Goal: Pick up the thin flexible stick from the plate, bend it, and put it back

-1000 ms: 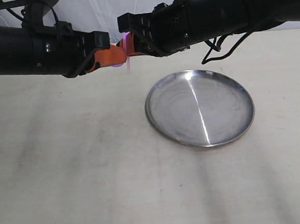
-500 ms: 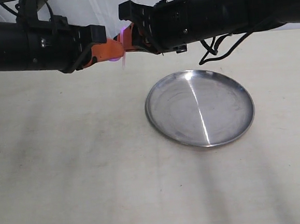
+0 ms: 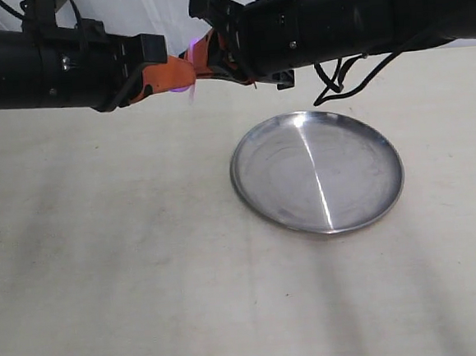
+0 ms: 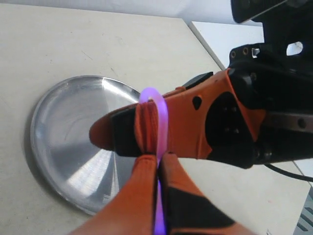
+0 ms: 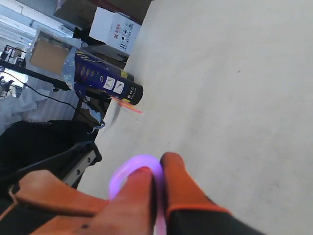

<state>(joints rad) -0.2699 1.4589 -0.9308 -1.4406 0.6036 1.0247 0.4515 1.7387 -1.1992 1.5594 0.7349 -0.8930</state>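
The thin pink-purple stick hangs in the air between both grippers, up and to the left of the silver plate. It is bent into a tight loop that curls over the fingertips. My left gripper is shut on one end of the stick. My right gripper is shut on the other part, tip to tip with the left one. The plate lies bare below them.
A pale cloth-covered table carries the plate. Off the table's edge stand a dark cylinder can, cardboard boxes and a black stand. Both black arms span the back of the table.
Both grippers have risen slightly while staying shut. The stick's loop and its hanging end look about the same as before.
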